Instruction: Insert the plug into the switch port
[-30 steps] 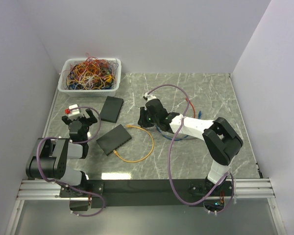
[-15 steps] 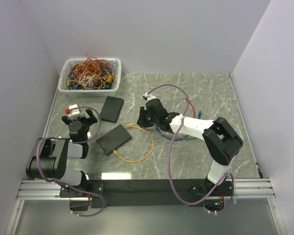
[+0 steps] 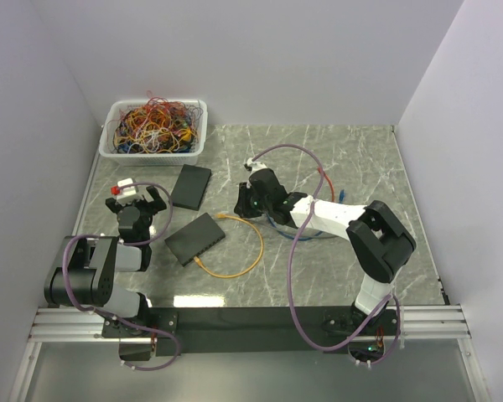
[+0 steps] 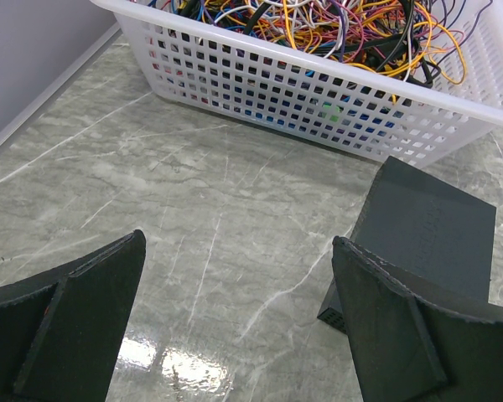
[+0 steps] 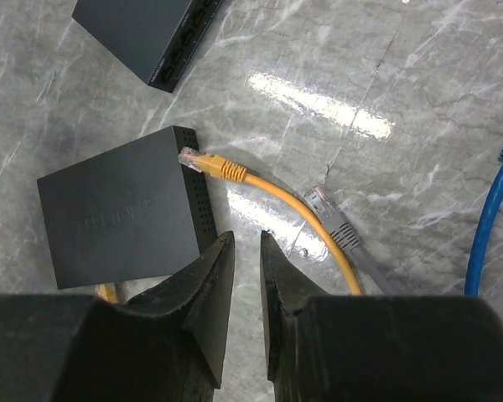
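Plug [image 5: 203, 162] lies at a corner of the switch [image 5: 117, 219]; right jaws almost pressed together, left jaws spread.

Grey marble table [image 3: 360, 159] carries a white basket [image 3: 153, 154] of wires at upper left, a black switch [image 3: 190, 185] and 2nd black switch [image 3: 195, 238] left of centre, w/ yellow cable [image 5: 285, 197] beside.

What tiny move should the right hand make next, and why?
Probably open up and lower onto the orange plug. The right hand hovers nearly closed and empty just short of it. The plug lies loose on the table by the corner of the switch, not inserted, so it likely needs grasping first.
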{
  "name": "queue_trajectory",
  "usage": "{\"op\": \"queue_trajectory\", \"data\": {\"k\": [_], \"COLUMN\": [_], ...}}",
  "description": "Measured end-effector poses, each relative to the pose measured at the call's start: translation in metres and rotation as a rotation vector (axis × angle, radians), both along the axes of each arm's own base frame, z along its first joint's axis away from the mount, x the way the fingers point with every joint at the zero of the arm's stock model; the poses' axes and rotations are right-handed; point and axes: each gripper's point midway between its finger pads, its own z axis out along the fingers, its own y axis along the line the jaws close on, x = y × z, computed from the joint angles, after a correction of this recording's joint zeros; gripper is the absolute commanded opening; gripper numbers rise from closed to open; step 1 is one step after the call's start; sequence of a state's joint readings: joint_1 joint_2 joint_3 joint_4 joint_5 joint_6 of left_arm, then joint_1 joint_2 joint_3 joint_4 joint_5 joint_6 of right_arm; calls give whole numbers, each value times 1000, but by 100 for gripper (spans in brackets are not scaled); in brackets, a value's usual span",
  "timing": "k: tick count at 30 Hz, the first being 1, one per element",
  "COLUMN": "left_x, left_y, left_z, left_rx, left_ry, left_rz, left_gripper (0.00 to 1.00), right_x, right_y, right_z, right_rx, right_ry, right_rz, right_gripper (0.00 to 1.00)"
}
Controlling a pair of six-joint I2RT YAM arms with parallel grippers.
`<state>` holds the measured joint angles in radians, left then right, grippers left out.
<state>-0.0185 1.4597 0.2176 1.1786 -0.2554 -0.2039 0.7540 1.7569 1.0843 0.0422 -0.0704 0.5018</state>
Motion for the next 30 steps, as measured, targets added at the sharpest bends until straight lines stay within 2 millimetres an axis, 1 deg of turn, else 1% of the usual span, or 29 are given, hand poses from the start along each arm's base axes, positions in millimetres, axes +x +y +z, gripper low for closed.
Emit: {"op": "queue_trajectory", "data": {"k": [30], "left_x": [0], "left_y": [0], "left_z": [1], "left_rx": [0], "left_ry": [-3], "left_rz": [0], "left_gripper": [99], "right_x": [-1], "right_y": [-1], "right_z": [-2], "right_rx": [3], "right_ry": [4], "right_rz": [-1], "right_gripper": [25]}}
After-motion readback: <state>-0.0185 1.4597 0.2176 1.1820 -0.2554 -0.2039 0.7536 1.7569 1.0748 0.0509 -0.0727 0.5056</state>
